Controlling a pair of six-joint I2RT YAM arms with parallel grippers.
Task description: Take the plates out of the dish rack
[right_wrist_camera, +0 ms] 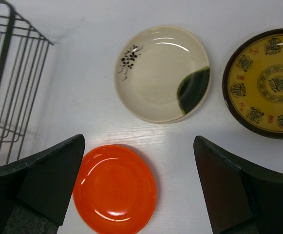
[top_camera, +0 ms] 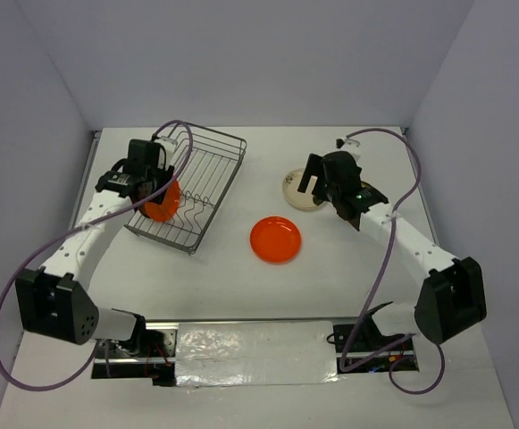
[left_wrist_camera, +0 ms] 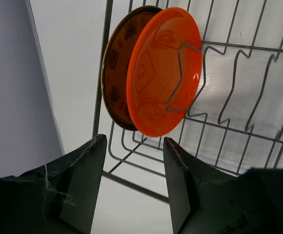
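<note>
At upper left overhead, the rack (top_camera: pixel 207 179) is holding an orange plate (left_wrist_camera: pixel 163 73) and a gold plate (left_wrist_camera: pixel 114 73) before the left gripper (left_wrist_camera: pixel 134 141), gaping empty. A cream plate (right_wrist_camera: pixel 156 80) and two others are lying unloaded beneath the right gripper (right_wrist_camera: pixel 139 140), likewise open, empty.

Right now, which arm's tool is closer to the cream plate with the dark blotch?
Right. The right tool hovers just by the cream plate; the left tool is across at the dish rack, facing an orange plate.
</note>
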